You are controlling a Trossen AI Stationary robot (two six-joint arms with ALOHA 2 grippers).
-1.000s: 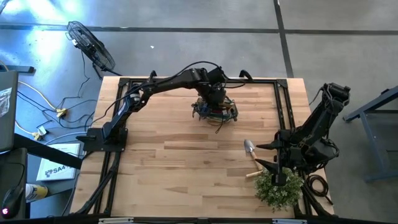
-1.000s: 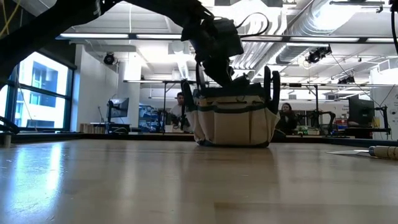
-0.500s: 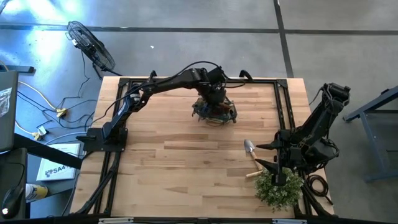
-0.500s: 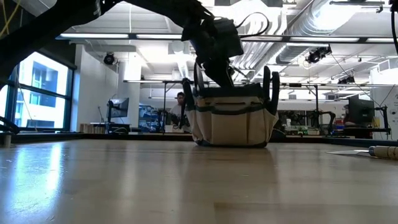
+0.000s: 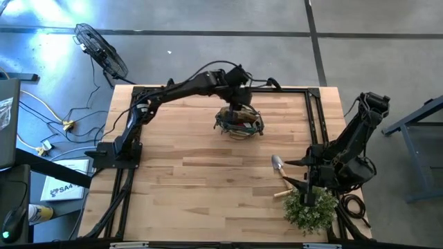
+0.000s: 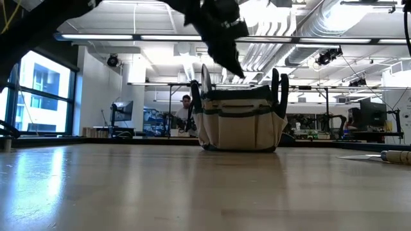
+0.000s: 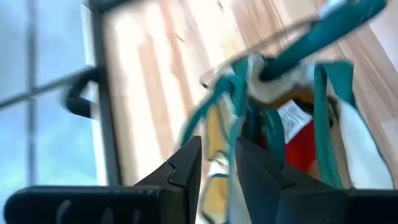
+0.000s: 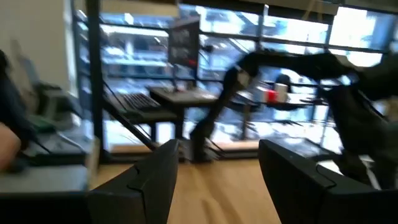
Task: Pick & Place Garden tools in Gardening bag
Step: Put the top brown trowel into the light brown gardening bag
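One trowel (image 5: 277,166) lies on the wooden table (image 5: 194,187) near the plant (image 5: 309,207).

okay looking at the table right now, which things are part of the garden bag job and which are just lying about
Part of the job:
- gardening bag
- red glove inside the bag
- trowel on the table
- left gripper above the bag

Just lying about:
- bushy green plant
- fan on the floor
- right gripper, waiting near the plant

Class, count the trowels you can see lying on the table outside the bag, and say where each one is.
1. A single trowel lies on the table near the right gripper, beside the plant. More tools may be hidden inside the gardening bag.
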